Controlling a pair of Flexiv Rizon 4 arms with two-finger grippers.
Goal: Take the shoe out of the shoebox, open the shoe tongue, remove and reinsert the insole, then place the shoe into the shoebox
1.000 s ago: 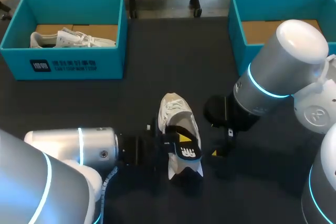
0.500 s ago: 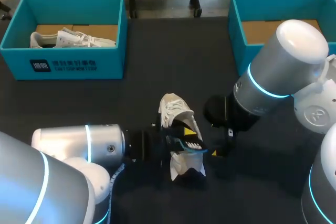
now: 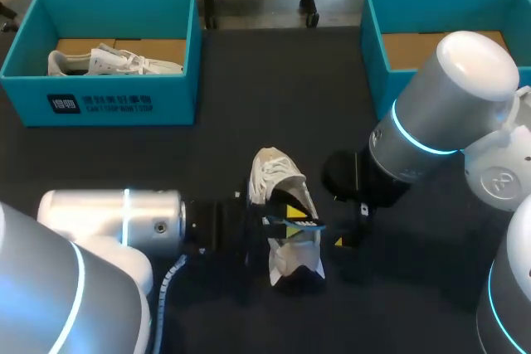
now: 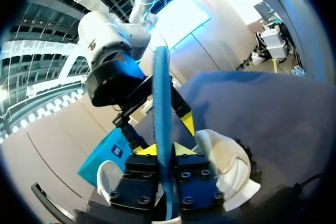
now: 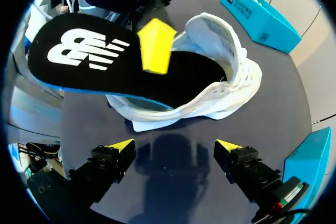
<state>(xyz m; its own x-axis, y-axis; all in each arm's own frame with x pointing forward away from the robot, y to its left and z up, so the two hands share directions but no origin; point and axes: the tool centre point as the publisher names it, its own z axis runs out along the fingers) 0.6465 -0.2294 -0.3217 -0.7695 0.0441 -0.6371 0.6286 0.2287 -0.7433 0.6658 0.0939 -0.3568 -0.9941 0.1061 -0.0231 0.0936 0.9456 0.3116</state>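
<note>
A white shoe (image 3: 274, 173) lies on the dark table (image 3: 249, 105) near the front middle. Its opening faces up. My left gripper (image 3: 294, 221) is over the heel end, shut on the black insole (image 5: 79, 59) with a blue edge. The insole (image 4: 161, 129) stands edge-on between the left fingers, partly outside the shoe (image 5: 220, 77). One yellow left fingertip (image 5: 156, 45) presses on the insole's black face. My right gripper (image 3: 348, 225) sits just right of the shoe, open and holding nothing.
A teal shoebox (image 3: 99, 101) at the back left holds another white shoe (image 3: 108, 60). A second teal box (image 3: 377, 31) stands at the back right, partly behind my right arm.
The insole has turned from showing its logo to my head camera to being nearly edge-on to it in my left gripper. The left arm shifted slightly right, then back. The right arm is still.
</note>
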